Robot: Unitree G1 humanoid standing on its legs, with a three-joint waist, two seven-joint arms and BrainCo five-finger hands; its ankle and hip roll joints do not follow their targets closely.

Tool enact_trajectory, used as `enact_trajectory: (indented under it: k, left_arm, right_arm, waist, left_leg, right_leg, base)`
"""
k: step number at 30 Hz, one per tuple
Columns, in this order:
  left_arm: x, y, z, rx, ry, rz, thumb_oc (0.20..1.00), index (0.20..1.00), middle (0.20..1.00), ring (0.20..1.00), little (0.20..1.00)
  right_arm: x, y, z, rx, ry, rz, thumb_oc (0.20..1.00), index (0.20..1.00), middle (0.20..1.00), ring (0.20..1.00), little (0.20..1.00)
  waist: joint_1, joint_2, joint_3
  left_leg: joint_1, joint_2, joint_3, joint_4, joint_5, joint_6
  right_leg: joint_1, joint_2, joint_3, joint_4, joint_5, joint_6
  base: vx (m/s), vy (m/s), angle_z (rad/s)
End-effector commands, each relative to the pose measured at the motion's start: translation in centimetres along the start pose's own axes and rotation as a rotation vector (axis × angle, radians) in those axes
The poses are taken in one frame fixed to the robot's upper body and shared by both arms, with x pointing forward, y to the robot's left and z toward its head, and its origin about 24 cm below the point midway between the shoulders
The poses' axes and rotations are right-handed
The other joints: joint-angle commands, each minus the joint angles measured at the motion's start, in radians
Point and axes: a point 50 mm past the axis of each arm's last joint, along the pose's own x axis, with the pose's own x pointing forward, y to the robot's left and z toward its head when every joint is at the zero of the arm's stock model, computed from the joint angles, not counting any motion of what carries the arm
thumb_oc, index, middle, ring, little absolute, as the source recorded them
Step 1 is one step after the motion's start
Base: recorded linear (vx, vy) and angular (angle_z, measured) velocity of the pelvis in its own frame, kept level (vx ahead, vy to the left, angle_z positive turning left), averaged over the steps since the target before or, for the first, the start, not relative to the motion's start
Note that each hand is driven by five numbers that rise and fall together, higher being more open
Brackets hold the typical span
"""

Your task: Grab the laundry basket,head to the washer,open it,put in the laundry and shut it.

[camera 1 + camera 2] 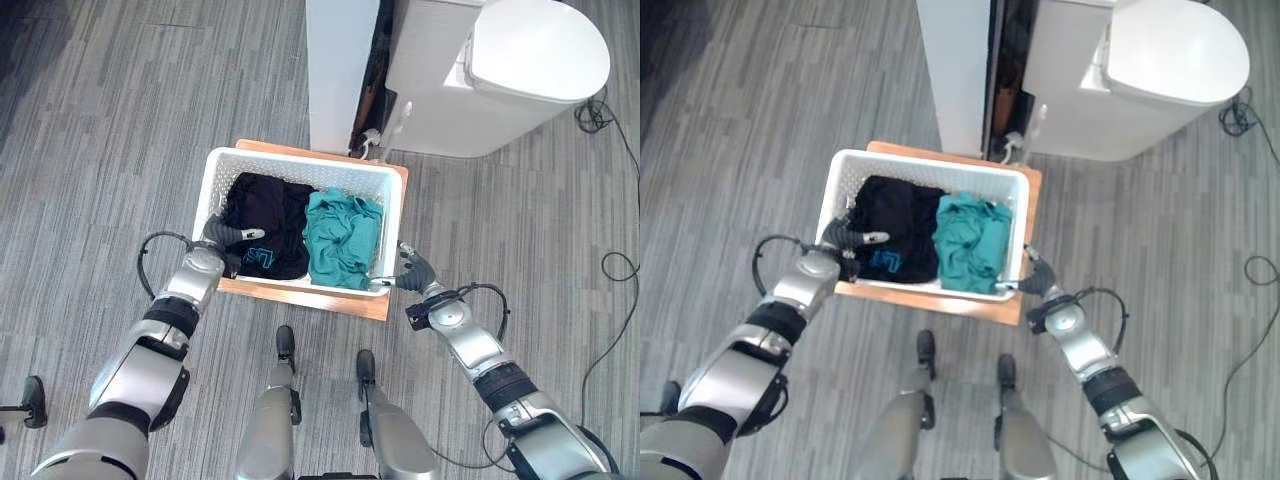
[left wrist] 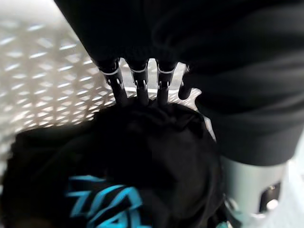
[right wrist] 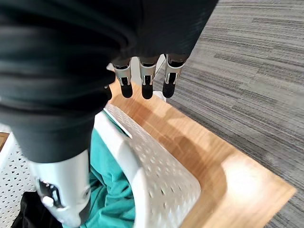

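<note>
laundry basket sits between 2 hands: left hand fingers straight over the black garment inside, right hand relaxed beside it

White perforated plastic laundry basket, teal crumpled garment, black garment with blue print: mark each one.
White perforated plastic laundry basket [image 1: 290, 165], left eye view, far rim.
Teal crumpled garment [image 1: 342, 238], left eye view, middle of the folds.
Black garment with blue print [image 1: 895, 215], right eye view, plain black cloth.
</note>
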Motion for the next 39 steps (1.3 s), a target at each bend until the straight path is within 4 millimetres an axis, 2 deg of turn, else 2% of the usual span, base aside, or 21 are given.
enact_trajectory:
  k: [1,6,7,9,14,15,18,23,24,26,33,39]
  left_arm:
    - [0.7,4.4,1.9,0.123,-0.031,0.217,1.0,1.0,1.0,1.0,1.0]
    - [0.6,5.7,3.8,0.126,-0.108,0.282,1.0,1.0,1.0,1.0,1.0]
    - [-0.1,5.9,6.2,0.084,-0.235,0.286,1.0,1.0,1.0,1.0,1.0]
    - [-1.1,6.6,8.0,0.081,-0.345,0.313,1.0,1.0,1.0,1.0,1.0]
    - [-2.6,7.9,9.2,0.083,-0.454,0.355,1.0,1.0,1.0,1.0,1.0]
    - [-3.4,9.1,10.4,0.103,-0.516,0.404,1.0,1.0,1.0,1.0,1.0]
    - [-3.6,9.8,10.6,0.134,-0.521,0.436,1.0,1.0,1.0,1.0,1.0]
    - [-2.8,10.9,10.1,0.216,-0.443,0.487,1.0,1.0,1.0,1.0,1.0]
    - [-2.3,11.8,9.0,0.278,-0.362,0.516,1.0,1.0,1.0,1.0,1.0]
    - [-1.8,12.3,8.6,0.297,-0.31,0.52,1.0,1.0,1.0,1.0,1.0]
    - [-0.5,13.4,8.5,0.381,-0.166,0.505,1.0,1.0,1.0,1.0,1.0]
    - [-0.1,14.1,8.8,0.405,-0.093,0.501,1.0,1.0,1.0,1.0,1.0]
  right_arm:
    - [-0.3,-0.8,2.8,0.026,-0.171,-0.023,1.0,1.0,1.0,1.0,1.0]
    - [-0.5,-0.2,2.4,0.015,-0.169,0.003,1.0,1.0,1.0,1.0,1.0]
    - [-0.4,-0.1,1.5,0.015,-0.132,0.003,1.0,1.0,1.0,1.0,1.0]
    - [-0.4,-0.1,0.9,0.013,-0.102,0.005,1.0,1.0,1.0,1.0,1.0]
    - [-0.3,0.1,0.2,0.02,-0.065,0.019,1.0,1.0,1.0,1.0,1.0]
    - [-0.4,0.0,0.0,0.034,-0.056,0.016,1.0,1.0,1.0,1.0,1.0]
    - [-0.4,-0.2,0.0,0.041,-0.059,0.013,1.0,1.0,1.0,1.0,1.0]
    - [-0.6,-0.4,0.6,0.049,-0.093,0.013,1.0,1.0,1.0,1.0,1.0]
    - [-0.8,-0.5,1.0,0.048,-0.122,0.018,1.0,1.0,1.0,1.0,1.0]
    - [-0.9,-0.6,1.1,0.045,-0.132,0.012,1.0,1.0,1.0,1.0,1.0]
    - [-1.5,-1.0,1.5,0.046,-0.178,0.016,1.0,1.0,1.0,1.0,1.0]
    - [-1.9,-1.2,2.2,0.049,-0.232,0.024,1.0,1.0,1.0,1.0,1.0]
  waist:
    - [0.01,-0.023,-0.034]
    - [0.012,-0.026,-0.033]
    - [0.021,-0.02,-0.036]
    - [0.028,-0.017,-0.04]
    - [0.04,-0.011,-0.048]
    - [0.043,-0.01,-0.053]
    - [0.043,-0.01,-0.054]
    - [0.036,-0.013,-0.051]
    - [0.027,-0.016,-0.047]
    - [0.025,-0.021,-0.046]
    - [0.005,-0.036,-0.027]
    - [-0.01,-0.047,-0.018]
  left_leg:
    - [0.021,0.039,-0.053,0.034,-0.107,-0.016]
    - [0.019,0.04,-0.051,0.033,-0.109,-0.017]
    - [0.017,0.037,-0.054,0.035,-0.112,-0.016]
    - [0.02,0.035,-0.055,0.035,-0.117,-0.015]
    - [0.025,0.031,-0.056,0.036,-0.124,-0.015]
    - [0.026,0.03,-0.058,0.036,-0.128,-0.014]
    - [0.022,0.029,-0.061,0.038,-0.13,-0.013]
    - [0.008,0.029,-0.065,0.047,-0.131,-0.012]
    - [0.003,0.031,-0.065,0.048,-0.132,-0.011]
    - [-0.006,0.031,-0.067,0.049,-0.132,-0.01]
    - [-0.039,0.033,-0.072,0.07,-0.132,-0.009]
    - [-0.053,0.035,-0.076,0.084,-0.131,-0.012]
  right_leg:
    - [-0.148,-0.08,0.033,0.112,-0.002,0.039]
    - [-0.15,-0.081,0.033,0.109,-0.001,0.039]
    - [-0.147,-0.083,0.029,0.11,-0.004,0.039]
    - [-0.143,-0.084,0.027,0.11,-0.008,0.039]
    - [-0.139,-0.085,0.027,0.116,-0.016,0.037]
    - [-0.139,-0.087,0.027,0.118,-0.02,0.037]
    - [-0.143,-0.088,0.025,0.123,-0.023,0.036]
    - [-0.155,-0.088,0.024,0.131,-0.024,0.036]
    - [-0.161,-0.087,0.027,0.133,-0.024,0.036]
    - [-0.171,-0.087,0.026,0.135,-0.024,0.037]
    - [-0.196,-0.084,0.027,0.142,-0.02,0.041]
    - [-0.206,-0.081,0.03,0.143,-0.016,0.045]
  base:
    - [0.0,0.0,0.0]
    - [0.01,-0.004,0.0]
    - [0.04,-0.02,0.02]
    - [0.05,-0.011,0.04]
    - [0.03,-0.005,0.02]
    - [0.03,-0.006,0.0]
    - [0.01,-0.002,0.0]
    - [0.0,0.0,0.0]
    - [0.0,0.0,0.0]
    - [0.0,0.0,0.0]
    - [0.0,-0.002,0.02]
    - [0.0,0.0,0.0]
